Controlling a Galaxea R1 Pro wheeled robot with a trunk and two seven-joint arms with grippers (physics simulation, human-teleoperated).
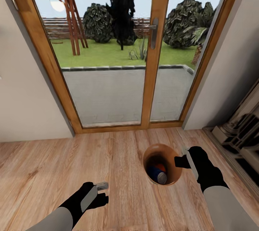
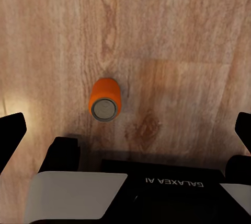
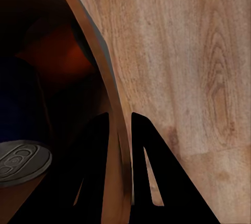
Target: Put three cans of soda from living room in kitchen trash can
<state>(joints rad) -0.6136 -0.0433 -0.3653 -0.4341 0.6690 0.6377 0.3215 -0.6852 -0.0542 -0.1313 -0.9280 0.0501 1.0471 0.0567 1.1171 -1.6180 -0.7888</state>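
Lower left of the head view: the left claw (image 1: 101,192) is spread wide above an orange soda can (image 2: 105,100) standing on the floor (image 1: 118,152). Lower right: the trash can (image 1: 172,159), rim pinched by the right claw (image 1: 181,161), apparently carries blue and orange cans (image 1: 159,173). Beyond, glass doors (image 1: 118,51).

A light wood floor (image 1: 72,159) runs up to wood-framed glass doors (image 1: 158,47) with a metal handle (image 1: 154,33). Beyond the glass lie a grey patio (image 1: 108,91), a lawn (image 1: 100,53), dark bushes (image 1: 99,22), a tall black tree (image 1: 120,4) and a wooden frame (image 1: 72,15) far left. A grey-white fireplace surround (image 1: 241,130) stands at right.
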